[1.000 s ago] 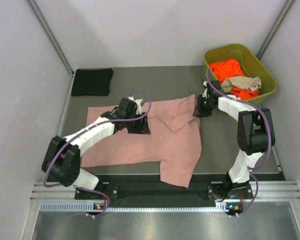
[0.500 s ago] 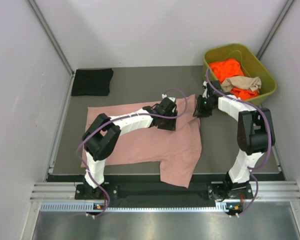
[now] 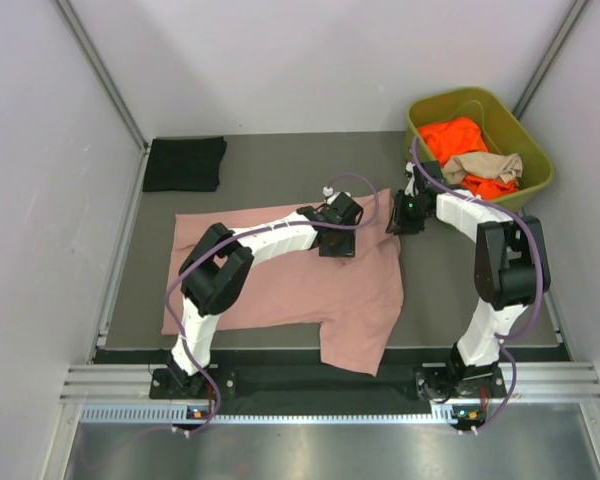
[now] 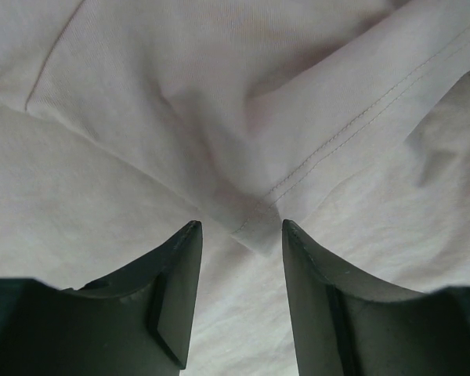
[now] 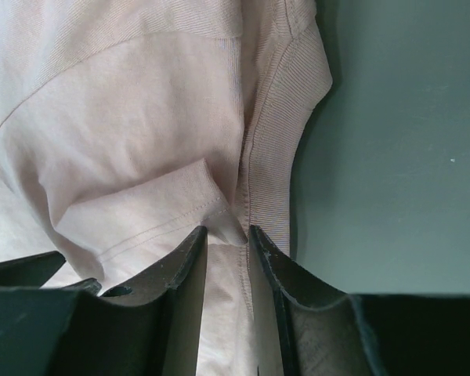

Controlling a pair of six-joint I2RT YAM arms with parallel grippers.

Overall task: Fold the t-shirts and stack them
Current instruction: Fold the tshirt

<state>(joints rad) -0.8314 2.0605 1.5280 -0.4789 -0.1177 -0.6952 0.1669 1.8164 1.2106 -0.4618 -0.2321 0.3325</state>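
Observation:
A dusty pink t-shirt lies spread on the dark table, its lower right part hanging over the front edge. My left gripper hovers low over its upper middle. In the left wrist view, the left gripper is open, with a stitched sleeve hem corner lying between the fingertips. My right gripper sits at the shirt's top right corner. The right gripper is slightly open around a pinch of pink cloth beside the ribbed collar. A folded black t-shirt lies at the back left.
An olive-green bin stands at the back right, holding an orange t-shirt and a tan t-shirt. White walls close in the table on three sides. Bare table shows behind the pink shirt.
My left arm has swung right across the pink shirt, from its left-middle to the folded sleeve near the collar, its jaws narrowing slightly. The right arm has stayed put.

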